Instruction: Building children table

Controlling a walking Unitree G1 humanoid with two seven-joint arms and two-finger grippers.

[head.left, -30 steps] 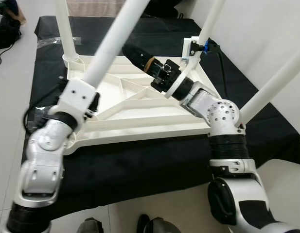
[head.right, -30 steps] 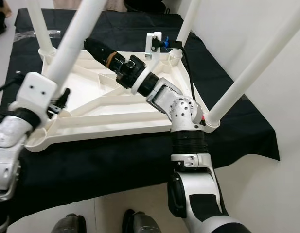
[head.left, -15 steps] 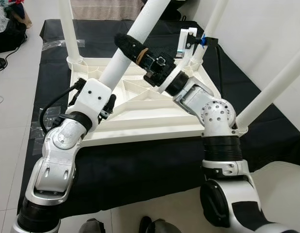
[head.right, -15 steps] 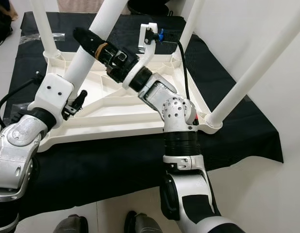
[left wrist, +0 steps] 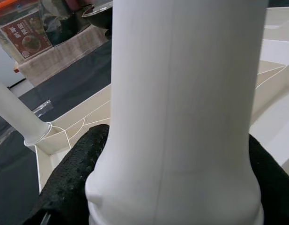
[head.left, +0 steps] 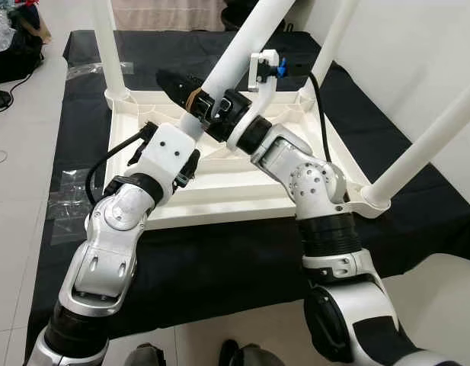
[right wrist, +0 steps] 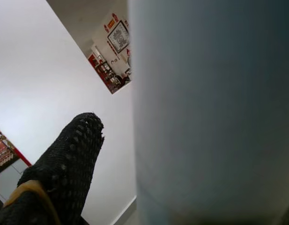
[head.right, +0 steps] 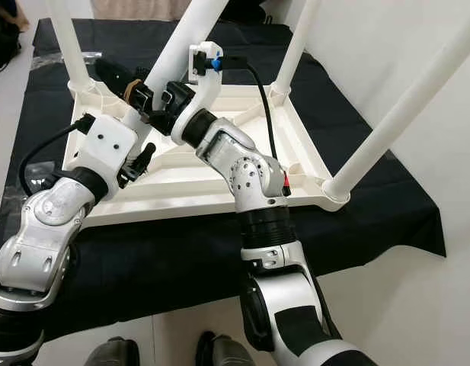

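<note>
black cloth (head.left: 219,252) | upturned table top (head.left: 242,206) | left hand grips loose leg (head.left: 235,53)

- I read this as a room in a home, used as a spot for putting furniture together.
- I see a pale tiled floor (head.left: 14,229) and a work table with a black cloth (head.left: 219,259) spread over it.
- A white plastic table (head.left: 242,194) lies upside down on the cloth, beside a plain white wall (head.left: 417,69).
- A framed picture (right wrist: 118,35) and red decorations hang on a far wall.
</note>
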